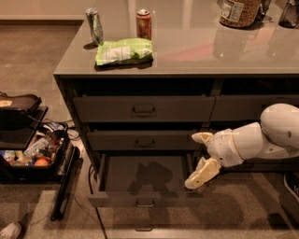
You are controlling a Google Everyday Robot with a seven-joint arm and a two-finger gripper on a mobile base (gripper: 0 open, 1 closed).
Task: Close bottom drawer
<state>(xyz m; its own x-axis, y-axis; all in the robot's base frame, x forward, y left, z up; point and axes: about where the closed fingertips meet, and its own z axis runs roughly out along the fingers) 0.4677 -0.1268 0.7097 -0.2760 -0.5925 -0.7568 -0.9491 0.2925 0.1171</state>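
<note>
The bottom drawer [140, 175] is pulled out wide from the dark grey-brown cabinet. Its inside looks empty, and its flat front [117, 200] with a small metal pull handle [145, 203] faces me. Two alike drawers above it, the top one [144, 110] and the middle one [144, 142], are shut. My gripper [200, 156], with cream fingers [202, 172], is open and empty. It hangs at the right edge of the open drawer, above its right side wall, with the white arm [261, 137] coming in from the right.
On the cabinet top [201, 51] lie a green chip bag [124, 50], a grey-green can [95, 25], a red can [144, 23] and a jar [239, 11]. A black case with clutter [28, 149] stands on the floor at left. The right-hand drawer column [254, 107] is shut.
</note>
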